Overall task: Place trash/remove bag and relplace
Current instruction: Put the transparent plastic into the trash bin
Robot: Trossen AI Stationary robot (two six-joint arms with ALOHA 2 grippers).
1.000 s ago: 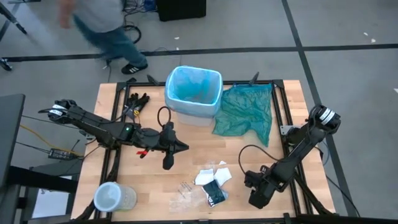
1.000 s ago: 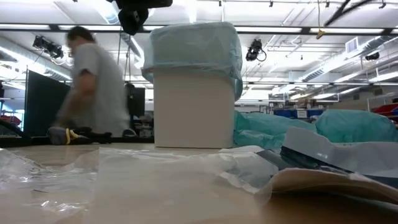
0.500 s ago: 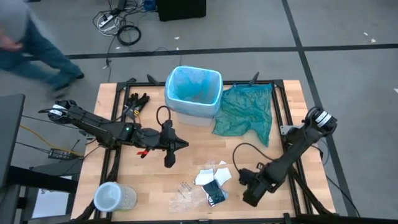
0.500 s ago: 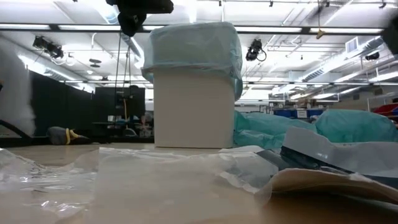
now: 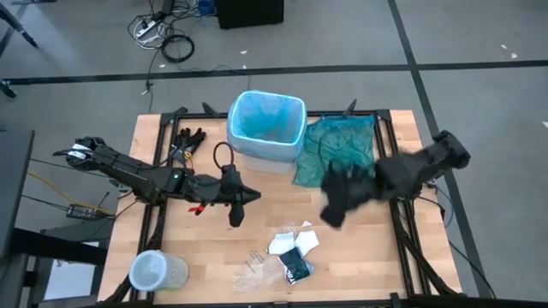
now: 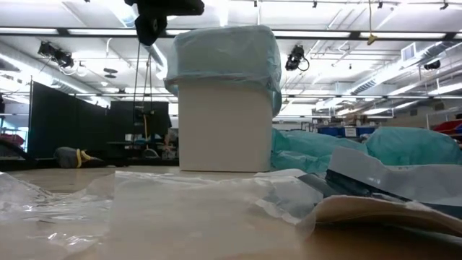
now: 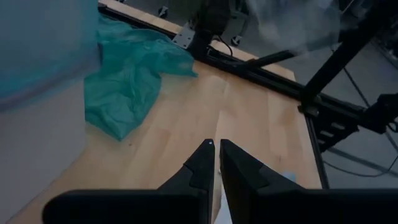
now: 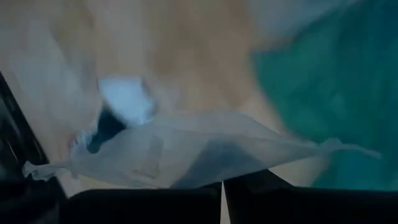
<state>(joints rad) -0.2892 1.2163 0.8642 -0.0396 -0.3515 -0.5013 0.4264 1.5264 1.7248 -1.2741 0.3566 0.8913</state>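
My right gripper (image 8: 222, 186) is pinching down tight on a floppy clear plastic scrap (image 8: 199, 152), holding it by one edge so the rest is draping sideways in front of my wrist camera. My right arm is hanging over the table between the green bag (image 5: 338, 145) and the litter pile (image 5: 291, 252), well off the wood.

My left gripper (image 7: 217, 163) is sitting nearly closed with nothing in it, hovering over bare table (image 5: 163, 145) just in front of the bin (image 5: 266, 128).

The bin is standing at the back-middle of the table with the light blue liner (image 5: 264, 120) folded over its rim. What's left of the trash, white paper, a dark wrapper (image 5: 294, 267) and more clear plastic, is lying near the front edge. Black gloves (image 5: 187, 141) are lying left of the bin, and a clear tub (image 5: 157, 272) is sitting at the front left corner.

Handling-wise, I'm guessing this scrap weighs basically nothing, is slick, and is going to flutter and cling, so an edge pinch looks fine but it might stick to my fingers when I'm letting go over the bin. The liner looks thin and crinkly too; I'd be grabbing it at the folded rim, bunching a good fold so it isn't slipping or tearing.
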